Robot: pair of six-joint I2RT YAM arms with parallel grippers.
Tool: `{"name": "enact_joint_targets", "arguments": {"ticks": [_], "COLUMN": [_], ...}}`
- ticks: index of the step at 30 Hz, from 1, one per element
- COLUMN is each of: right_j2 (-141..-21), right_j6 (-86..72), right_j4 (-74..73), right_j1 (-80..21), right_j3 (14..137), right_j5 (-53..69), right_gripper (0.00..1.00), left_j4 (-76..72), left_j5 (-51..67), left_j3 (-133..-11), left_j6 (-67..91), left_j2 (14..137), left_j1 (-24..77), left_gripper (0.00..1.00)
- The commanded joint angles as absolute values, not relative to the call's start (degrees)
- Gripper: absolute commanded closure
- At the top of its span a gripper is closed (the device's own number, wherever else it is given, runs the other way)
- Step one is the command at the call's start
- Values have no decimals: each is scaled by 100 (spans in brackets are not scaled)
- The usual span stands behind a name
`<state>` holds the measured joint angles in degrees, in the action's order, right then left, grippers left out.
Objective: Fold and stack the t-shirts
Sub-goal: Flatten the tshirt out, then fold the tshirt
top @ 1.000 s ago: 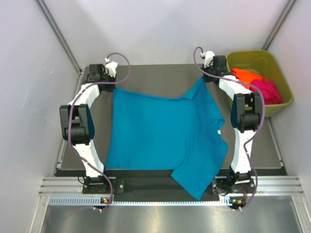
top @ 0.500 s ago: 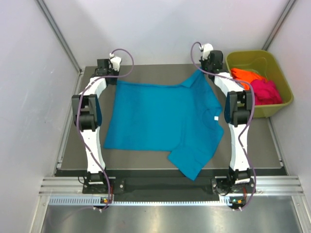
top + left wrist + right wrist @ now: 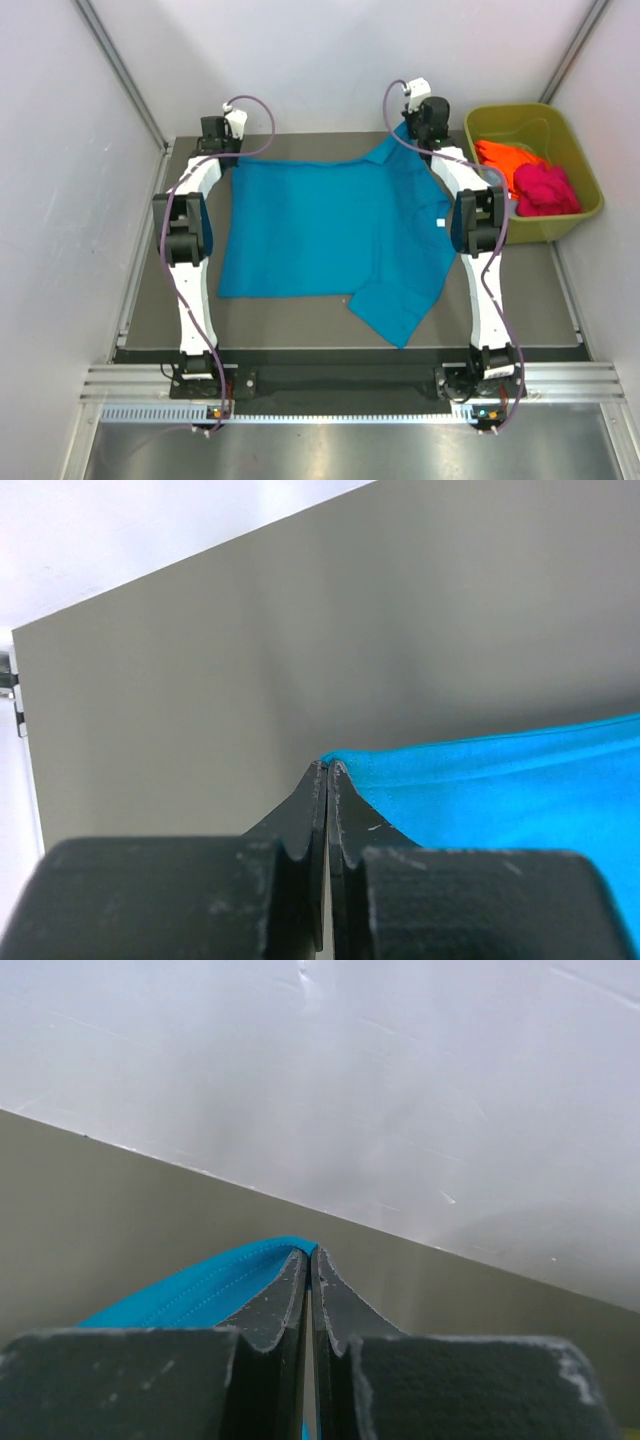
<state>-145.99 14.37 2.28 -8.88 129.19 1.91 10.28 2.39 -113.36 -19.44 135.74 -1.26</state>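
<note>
L gripper [image 3: 327,770], R gripper [image 3: 308,1256] pinch teal-blue cloth t-shirt [image 3: 320,225]; only top view shows olive-green plastic tub [image 3: 530,122] w/ orange t-shirt [image 3: 505,157], magenta-pink t-shirt [image 3: 546,188].

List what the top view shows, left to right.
left end effector, teal t-shirt, right end effector, orange t-shirt, magenta t-shirt; the last two lie in the olive tub.

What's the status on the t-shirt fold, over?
Left gripper and right gripper: jaws shut on teal t-shirt, far edge. Shirt spread across table. Orange shirt and pink shirt in tub, right side, not obstructing.
</note>
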Motion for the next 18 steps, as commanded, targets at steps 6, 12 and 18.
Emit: {"name": "enact_joint_targets", "arguments": {"ticks": [6, 12, 18], "right_j2": [-14160, -13115, -12244], "right_j6": [1617, 1416, 1231], "right_j4": [10, -816, -1203], "right_j1": [-905, -774, -765], "right_j3": [12912, 12315, 11699], "right_j5": [149, 500, 782], "right_gripper": [100, 100, 100], "left_j4": [747, 958, 1352], "left_j5": [157, 430, 773], "left_j3": [-11497, -11128, -10644], "left_j6": [-1925, -2047, -2153], "left_j2": [13317, 12606, 11919], "left_j1": [-211, -281, -290], "left_gripper": [100, 100, 100]}}
